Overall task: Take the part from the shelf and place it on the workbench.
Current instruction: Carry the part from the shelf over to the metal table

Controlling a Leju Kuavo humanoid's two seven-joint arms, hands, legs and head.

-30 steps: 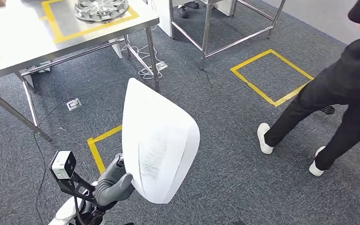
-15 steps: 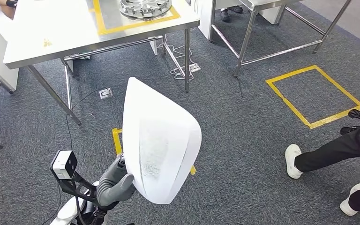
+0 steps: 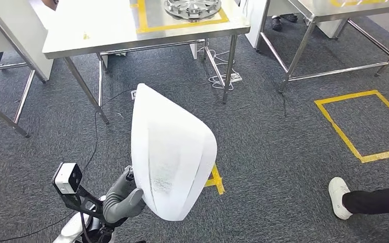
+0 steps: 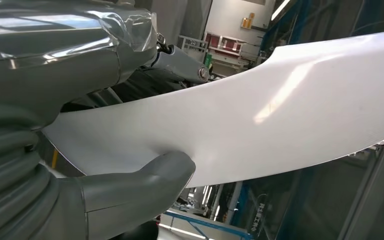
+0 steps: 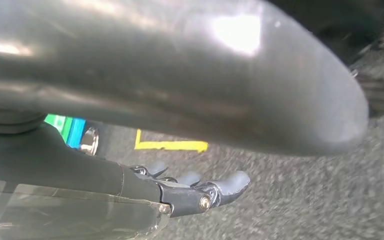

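Observation:
A large white curved shell part (image 3: 172, 152) stands upright in front of me, narrow end up. My left hand (image 3: 124, 200) grips its lower edge from the left. In the left wrist view the grey thumb (image 4: 145, 185) presses on the part's smooth white surface (image 4: 260, 120). The steel workbench (image 3: 106, 30) lies ahead at the top of the head view, with a yellow taped frame (image 3: 144, 20) and a round metal disc (image 3: 192, 7) on it. My right hand (image 5: 200, 192) hangs over the grey carpet with its dark fingers (image 5: 230, 182) loosely extended and nothing in them.
Another steel table (image 3: 334, 7) stands at the top right and a white one (image 3: 10, 30) at the top left. Cables and a power strip (image 3: 228, 78) lie under the workbench. A yellow floor square (image 3: 364, 157) is on the right. A person's leg and white shoe (image 3: 340, 198) are at the lower right.
The camera has turned: the whole scene has slid to the right, bringing the workbench nearer the middle and the person to the lower right corner. The part stays held in my left hand.

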